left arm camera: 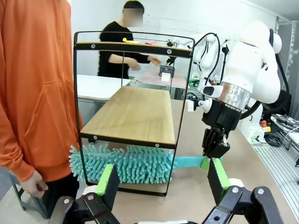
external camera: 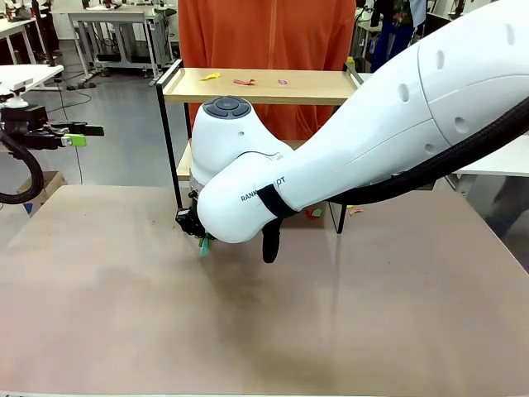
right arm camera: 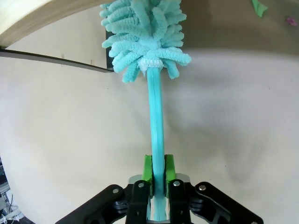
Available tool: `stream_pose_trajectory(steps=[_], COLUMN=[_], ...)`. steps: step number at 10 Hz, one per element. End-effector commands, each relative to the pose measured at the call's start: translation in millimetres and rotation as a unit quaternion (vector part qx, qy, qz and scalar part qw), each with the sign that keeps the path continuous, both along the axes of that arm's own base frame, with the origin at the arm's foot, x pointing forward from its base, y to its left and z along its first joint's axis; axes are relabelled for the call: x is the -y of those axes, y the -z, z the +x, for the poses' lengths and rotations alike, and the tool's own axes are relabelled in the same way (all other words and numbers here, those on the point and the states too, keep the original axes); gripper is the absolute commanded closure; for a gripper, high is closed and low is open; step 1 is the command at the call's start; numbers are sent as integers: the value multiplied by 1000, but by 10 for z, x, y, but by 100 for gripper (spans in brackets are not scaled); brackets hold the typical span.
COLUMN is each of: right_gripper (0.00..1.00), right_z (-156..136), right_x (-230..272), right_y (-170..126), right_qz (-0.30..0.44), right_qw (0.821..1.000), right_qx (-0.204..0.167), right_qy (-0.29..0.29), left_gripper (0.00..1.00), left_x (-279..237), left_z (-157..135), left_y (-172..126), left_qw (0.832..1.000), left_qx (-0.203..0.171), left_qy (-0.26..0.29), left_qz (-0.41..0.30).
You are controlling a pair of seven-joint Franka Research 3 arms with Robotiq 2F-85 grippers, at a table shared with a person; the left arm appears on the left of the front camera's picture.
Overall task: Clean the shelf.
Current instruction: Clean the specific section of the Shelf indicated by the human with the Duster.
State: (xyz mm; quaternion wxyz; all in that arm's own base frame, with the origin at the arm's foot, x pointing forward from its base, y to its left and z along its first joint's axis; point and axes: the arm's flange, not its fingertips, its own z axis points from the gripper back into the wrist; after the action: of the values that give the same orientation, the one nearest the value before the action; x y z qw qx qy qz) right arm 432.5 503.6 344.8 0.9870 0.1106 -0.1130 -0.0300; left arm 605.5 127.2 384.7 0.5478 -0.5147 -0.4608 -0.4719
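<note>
The shelf [external camera: 264,85] stands at the table's far side, with yellow, red and pink scraps [external camera: 243,82] on its top board. My right gripper [external camera: 198,236] sits low by the shelf's left front leg, shut on the handle of a teal fluffy duster [left arm camera: 126,163]. The duster's head lies under the lower board [left arm camera: 133,114], on the table. Along the right wrist view, the handle [right arm camera: 155,121] runs from the right gripper [right arm camera: 157,170] to the head [right arm camera: 145,32]. My left gripper [external camera: 83,135] hangs open off the table's left side, its green pads [left arm camera: 108,184] wide apart.
A person in an orange hoodie [external camera: 264,33] stands right behind the shelf, one hand [left arm camera: 32,184] hanging beside it. Small green and pink scraps [right arm camera: 259,7] lie on the table under the shelf. The near half of the brown table [external camera: 264,331] is bare.
</note>
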Motion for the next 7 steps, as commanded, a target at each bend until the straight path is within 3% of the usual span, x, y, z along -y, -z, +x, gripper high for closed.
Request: stream_pose_trajectory(steps=[1, 2, 7], right_gripper=[87, 87, 87], right_z=[-12, 0, -93], right_x=[19, 0, 941], right_y=[-2, 0, -20], right_qz=[-2, 0, -29], right_qw=[1000, 1000, 997], right_qx=[9, 0, -47], right_qy=[-2, 0, 58], left_gripper=[0, 0, 0], left_x=[-7, -7, -7], left_z=[-19, -19, -19], left_y=[-6, -6, -6], left_qw=[1000, 1000, 1000], left_qx=[8, 8, 8], left_qy=[3, 3, 3], left_qz=[3, 3, 3])
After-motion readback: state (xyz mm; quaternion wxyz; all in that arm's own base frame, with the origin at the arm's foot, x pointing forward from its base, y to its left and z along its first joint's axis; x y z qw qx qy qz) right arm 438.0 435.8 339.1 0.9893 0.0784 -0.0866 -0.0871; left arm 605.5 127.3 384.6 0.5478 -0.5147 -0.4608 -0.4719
